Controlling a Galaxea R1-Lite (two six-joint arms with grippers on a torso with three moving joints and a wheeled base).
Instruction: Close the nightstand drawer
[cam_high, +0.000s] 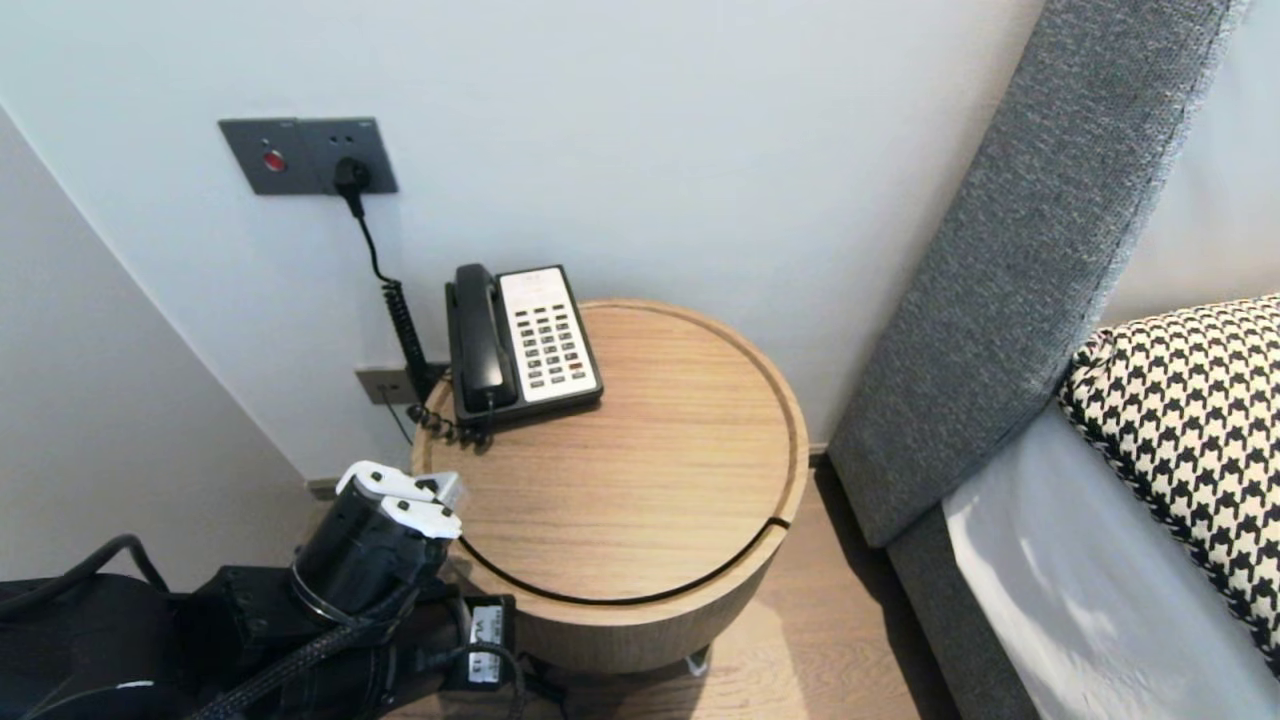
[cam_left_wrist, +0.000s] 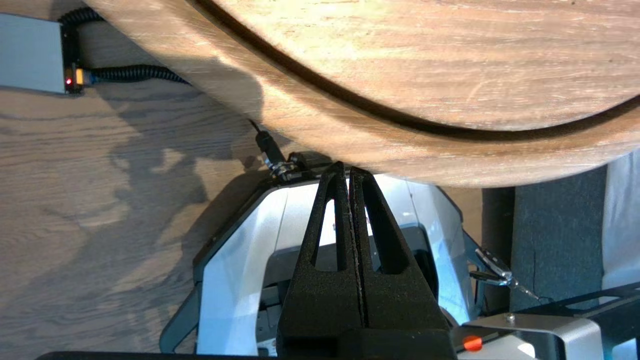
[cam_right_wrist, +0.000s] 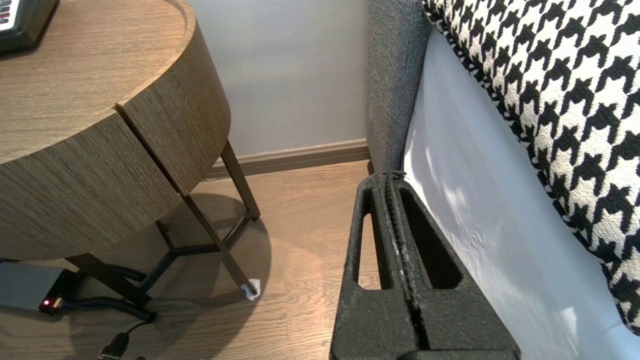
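A black desk phone (cam_high: 522, 340) with a white keypad stands at the back left of a round wooden side table (cam_high: 640, 500), its handset (cam_high: 480, 335) resting in the cradle. My left arm (cam_high: 385, 545) is raised at the table's near-left rim. In the left wrist view the left gripper (cam_left_wrist: 348, 170) is shut and empty, its tips just off the table's rim (cam_left_wrist: 380, 150), above my own base. My right gripper (cam_right_wrist: 387, 177) is shut and empty, hanging low beside the bed's white sheet (cam_right_wrist: 490, 225).
A coiled cord (cam_high: 405, 330) runs from the wall socket (cam_high: 310, 155) to the phone. A grey headboard (cam_high: 1020, 250) and a houndstooth pillow (cam_high: 1190, 420) lie to the right. A grey box with a red light (cam_right_wrist: 30, 287) sits on the floor under the table.
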